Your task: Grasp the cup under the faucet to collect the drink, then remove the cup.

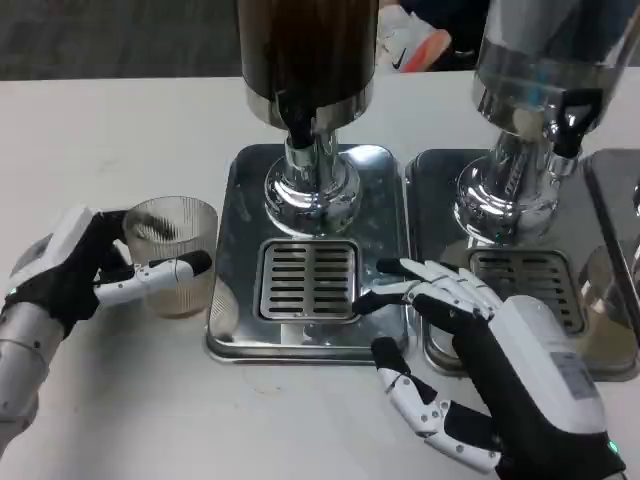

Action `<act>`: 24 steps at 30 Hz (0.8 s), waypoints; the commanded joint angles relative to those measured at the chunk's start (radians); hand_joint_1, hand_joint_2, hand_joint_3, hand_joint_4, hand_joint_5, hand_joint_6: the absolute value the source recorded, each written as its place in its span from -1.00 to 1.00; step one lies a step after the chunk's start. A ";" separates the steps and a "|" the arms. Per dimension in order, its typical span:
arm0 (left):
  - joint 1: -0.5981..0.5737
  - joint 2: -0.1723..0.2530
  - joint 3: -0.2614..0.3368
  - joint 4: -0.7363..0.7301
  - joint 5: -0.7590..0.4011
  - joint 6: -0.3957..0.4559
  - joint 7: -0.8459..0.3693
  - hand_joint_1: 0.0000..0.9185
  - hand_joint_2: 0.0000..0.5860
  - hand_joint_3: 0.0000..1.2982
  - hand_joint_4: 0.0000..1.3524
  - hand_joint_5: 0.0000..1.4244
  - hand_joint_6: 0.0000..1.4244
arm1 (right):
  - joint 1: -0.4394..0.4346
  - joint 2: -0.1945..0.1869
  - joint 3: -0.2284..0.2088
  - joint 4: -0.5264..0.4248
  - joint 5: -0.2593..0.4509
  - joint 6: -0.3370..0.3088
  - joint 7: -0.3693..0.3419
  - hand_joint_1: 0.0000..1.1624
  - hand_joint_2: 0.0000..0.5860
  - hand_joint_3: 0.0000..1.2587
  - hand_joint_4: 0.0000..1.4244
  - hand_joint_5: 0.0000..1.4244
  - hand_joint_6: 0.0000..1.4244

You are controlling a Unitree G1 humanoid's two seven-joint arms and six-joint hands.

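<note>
left hand [75,270] grips cup [175,252] | right hand [470,340] loose, fingers spread | risk: cup clips tray [232,250] edge, tips

A ribbed clear cup [174,252] is held by the left hand [75,268] on the white counter [120,130], at nine o'clock from the slotted drain grate [308,279]. The cup is wrapped by the fingers [150,278] and stands upright, just beside the steel drip tray [240,200]. The faucet [299,128] of the dark drink dispenser [307,50] is seen at twelve o'clock from the grate. The right hand [500,370] is spread with nothing in it at four o'clock from the grate, its fingertips reaching the tray's edge. A second dispenser [545,60] is seen at two o'clock.
</note>
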 commanded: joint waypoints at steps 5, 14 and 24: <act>0.025 -0.003 -0.033 0.002 0.033 -0.027 0.052 0.03 -0.86 0.23 0.33 0.50 0.87 | 0.002 0.004 0.000 -0.007 0.025 -0.010 -0.009 -0.20 0.70 -0.27 -0.71 -0.78 -0.87; 0.040 0.004 -0.023 -0.005 0.021 -0.055 0.097 0.05 -0.96 0.33 0.45 0.59 0.96 | -0.006 0.003 0.001 0.006 0.036 -0.015 -0.013 -0.19 0.70 -0.26 -0.69 -0.78 -0.87; 0.073 0.018 -0.001 -0.046 0.014 -0.131 0.182 0.05 -0.98 0.38 0.49 0.62 1.00 | 0.000 0.003 -0.001 -0.001 0.038 -0.017 -0.014 -0.19 0.70 -0.25 -0.67 -0.78 -0.87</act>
